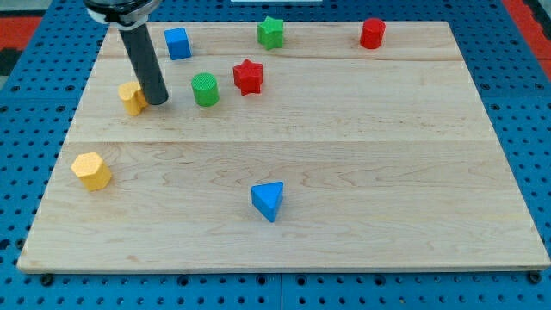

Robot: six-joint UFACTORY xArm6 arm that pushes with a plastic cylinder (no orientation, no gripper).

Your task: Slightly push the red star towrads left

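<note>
The red star (248,76) lies on the wooden board (344,172) in the upper middle. A green cylinder (205,89) stands just to its left. My tip (157,101) is at the view's left, well left of the red star and left of the green cylinder. It touches or nearly touches the right side of a small yellow block (132,97). The rod rises from the tip toward the view's top left.
A blue cube (177,42) and a green star (270,32) lie near the top edge. A red cylinder (372,33) is at the top right. A yellow hexagonal block (91,170) sits at the left. A blue triangle (269,200) lies at the lower middle.
</note>
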